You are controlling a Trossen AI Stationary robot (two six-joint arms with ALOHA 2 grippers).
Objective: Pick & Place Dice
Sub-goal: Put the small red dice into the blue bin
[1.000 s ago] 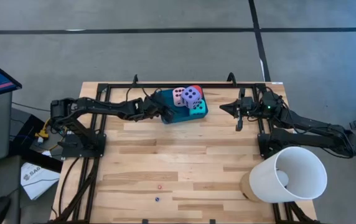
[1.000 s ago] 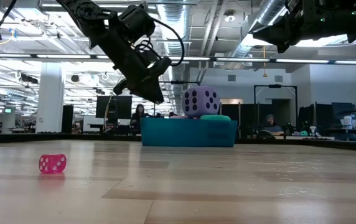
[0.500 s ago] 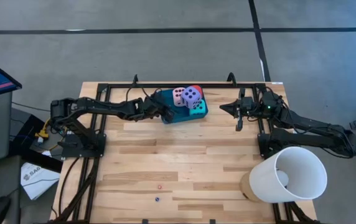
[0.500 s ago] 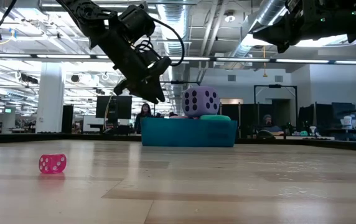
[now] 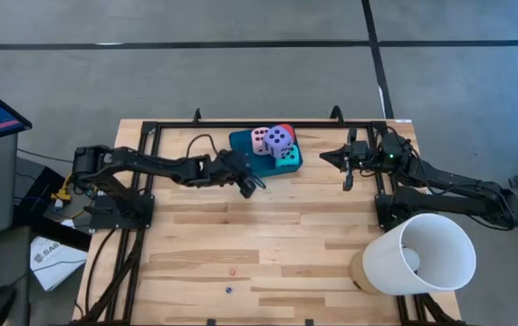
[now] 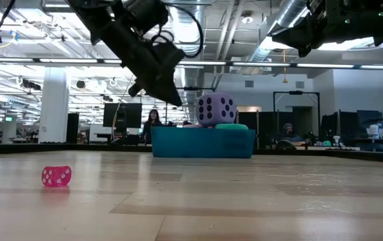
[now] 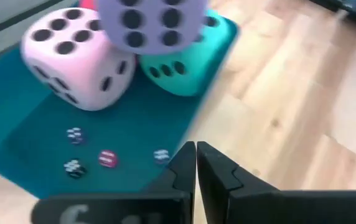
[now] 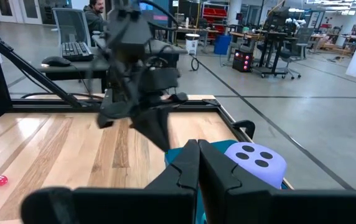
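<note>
High view: the left gripper (image 5: 254, 188) has drawn back from the teal tray (image 5: 241, 142) since a second ago and now hangs over bare bench (image 5: 268, 244) just off the tray's near-left corner, its fingers clenched on nothing. The four dice sit bunched in the tray's right half: pink die (image 5: 260, 140), purple die (image 5: 278, 139) on top, red die (image 5: 285, 130) behind it, turquoise die (image 5: 287, 154) below. The tray lies close to the bench's far edge, while the whole near half of the bench is open, save two tiny dice (image 5: 233, 271) near the front. The right gripper (image 5: 325, 156) waits to the right of the tray, unmoved, fingers clenched and empty. A white cup (image 5: 418, 254) stands upright at the near right corner.

Low view: the left gripper (image 6: 175, 102) stands as high as before, well above the wood and left of the tray (image 6: 203, 142). Only the purple die (image 6: 216, 109) shows clearly over the tray wall. A small pink die (image 6: 56, 176) shows large here.

Left wrist view: the shut fingers (image 7: 187, 163) point at the tray's edge. Small dice (image 7: 107, 158) lie on the tray floor (image 7: 28, 134), unseen from above.

Right wrist view: the right arm's shut fingers (image 8: 193, 162) face the left arm, with the purple die (image 8: 256, 162) beside them.
</note>
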